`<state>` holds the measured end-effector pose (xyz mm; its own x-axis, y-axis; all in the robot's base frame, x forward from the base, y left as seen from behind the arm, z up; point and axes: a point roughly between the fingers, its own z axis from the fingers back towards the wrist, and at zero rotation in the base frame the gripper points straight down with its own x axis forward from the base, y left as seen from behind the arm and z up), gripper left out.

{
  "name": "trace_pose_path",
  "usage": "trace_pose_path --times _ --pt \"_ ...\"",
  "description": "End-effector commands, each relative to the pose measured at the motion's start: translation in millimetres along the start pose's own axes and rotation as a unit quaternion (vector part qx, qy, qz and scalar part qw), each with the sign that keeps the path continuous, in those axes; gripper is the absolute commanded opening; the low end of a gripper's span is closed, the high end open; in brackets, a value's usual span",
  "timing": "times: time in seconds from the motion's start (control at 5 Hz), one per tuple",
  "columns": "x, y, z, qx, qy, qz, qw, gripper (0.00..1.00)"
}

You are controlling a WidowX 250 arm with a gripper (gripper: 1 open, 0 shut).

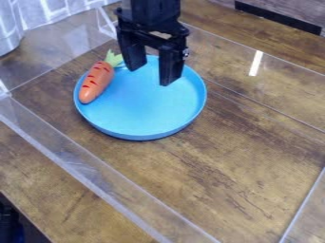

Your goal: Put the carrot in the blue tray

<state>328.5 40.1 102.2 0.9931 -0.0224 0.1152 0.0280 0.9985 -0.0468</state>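
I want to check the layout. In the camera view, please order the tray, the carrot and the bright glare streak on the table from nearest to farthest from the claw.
1. Tray, directly under the open claw.
2. Carrot, at the tray's left rim.
3. Glare streak, on the table at right.

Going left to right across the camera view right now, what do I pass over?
Carrot on the left rim of the blue tray → open gripper above the tray → bare wooden table with a strip of glare.
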Motion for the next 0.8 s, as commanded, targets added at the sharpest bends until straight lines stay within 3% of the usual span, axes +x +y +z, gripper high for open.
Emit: trace_pose_path --times 0.0,0.6 --pt "10.1 13.9 14.5 0.011 -0.03 0.009 0.9994 1.0" --pt "17.7 24.4 6.1 0.016 -0.026 0.011 0.9995 1.0"
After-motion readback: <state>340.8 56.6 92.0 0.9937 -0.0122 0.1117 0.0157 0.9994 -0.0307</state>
